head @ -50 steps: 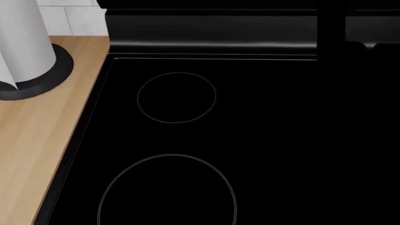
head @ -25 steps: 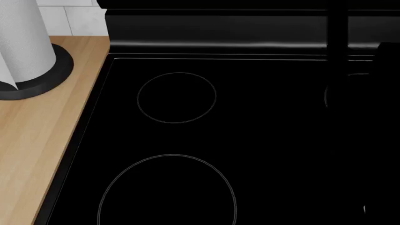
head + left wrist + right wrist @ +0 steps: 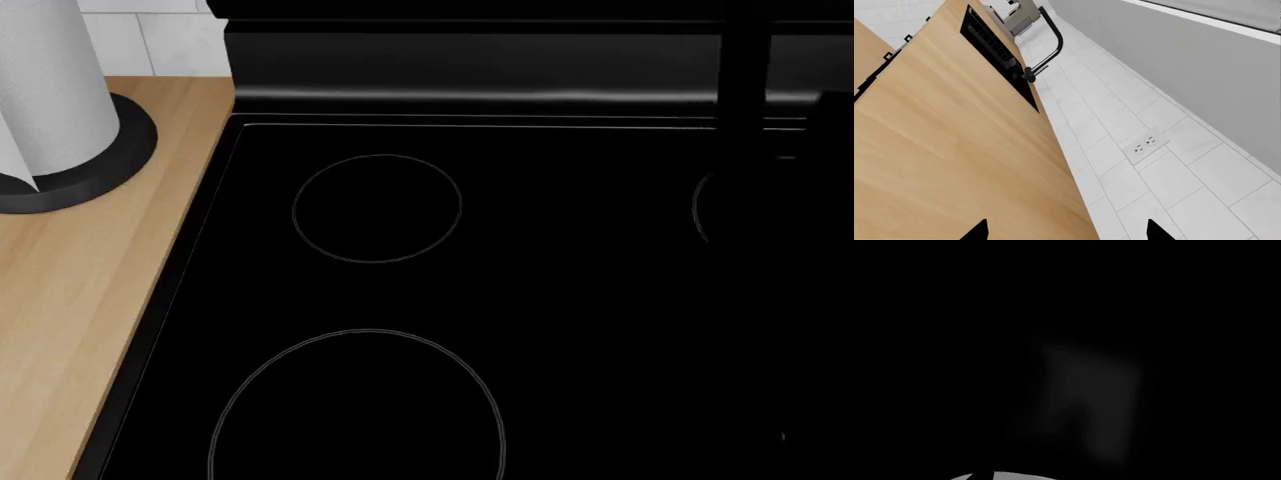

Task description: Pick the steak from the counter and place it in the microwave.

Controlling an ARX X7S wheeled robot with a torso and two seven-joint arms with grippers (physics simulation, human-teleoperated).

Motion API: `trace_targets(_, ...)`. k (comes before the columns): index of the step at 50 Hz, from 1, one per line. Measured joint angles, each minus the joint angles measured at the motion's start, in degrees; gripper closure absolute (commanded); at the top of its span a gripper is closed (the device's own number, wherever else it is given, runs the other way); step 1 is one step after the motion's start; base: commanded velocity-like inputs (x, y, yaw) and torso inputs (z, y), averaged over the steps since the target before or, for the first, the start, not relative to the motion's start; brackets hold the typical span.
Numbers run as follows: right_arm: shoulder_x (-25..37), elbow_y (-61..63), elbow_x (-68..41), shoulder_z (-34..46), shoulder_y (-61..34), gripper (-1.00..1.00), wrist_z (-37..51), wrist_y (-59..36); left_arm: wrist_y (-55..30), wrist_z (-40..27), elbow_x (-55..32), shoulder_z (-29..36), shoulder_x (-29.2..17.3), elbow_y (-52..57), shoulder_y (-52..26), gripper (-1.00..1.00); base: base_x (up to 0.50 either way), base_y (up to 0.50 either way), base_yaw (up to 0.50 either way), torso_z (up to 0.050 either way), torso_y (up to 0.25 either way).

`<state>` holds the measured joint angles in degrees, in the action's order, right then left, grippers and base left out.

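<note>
The steak is out of view in every frame, and so is the microwave. The tan wood counter [image 3: 80, 300] runs along the left of the head view and also shows in the left wrist view [image 3: 954, 150]. My left gripper [image 3: 1067, 232] is open and empty above the counter's back edge; only the tips of its two black fingers [image 3: 977, 231] show. A dark upright shape [image 3: 741, 90] at the right of the head view looks like part of my right arm. The right wrist view is almost all black, so its jaws are unreadable.
A glossy black stovetop [image 3: 400, 300] with ring outlines fills most of the head view. A white paper-towel roll [image 3: 47, 90] on a dark base stands on the counter at back left. The left wrist view shows a sink [image 3: 997, 50], a black faucet [image 3: 1051, 45] and a wall outlet [image 3: 1146, 145].
The dark shape at the right of the head view has shifted further right, uncovering more of the right burner ring. Nothing else has moved.
</note>
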<state>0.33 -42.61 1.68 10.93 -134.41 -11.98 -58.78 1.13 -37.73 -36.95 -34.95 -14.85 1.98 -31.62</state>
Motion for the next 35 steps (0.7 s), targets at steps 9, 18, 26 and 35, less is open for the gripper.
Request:
trace_targets(9,1.6,21.0,0.4,1.0,3.4,-1.00,-1.7,-14.7,-0.1,-0.1,-0.1,0.2,-0.1,-0.1,-0.1,-1.00,0.00,0.00,0.00,0.000,0.000)
trace_targets(18,0.6,39.9,21.2,1.8,10.0,-1.00,-19.6,-24.5,-0.1,0.1,-0.2,0.4,-0.3,-0.5,-0.3,-1.00,0.00,0.00,0.00,0.000,0.000)
trace_targets(26,0.1,49.5,41.7,2.4,14.7,-1.00,-36.9,-28.2,-0.2,0.1,-0.3,0.6,-0.4,-0.6,-0.3,-1.00,0.00,0.00,0.00,0.000,0.000)
trace_targets(35,-0.1,55.6,59.9,2.8,19.4,-1.00,-53.8,-30.0,-0.3,0.0,-0.4,0.8,-0.6,-0.5,-0.3,-1.00,0.00,0.00,0.00,0.000,0.000)
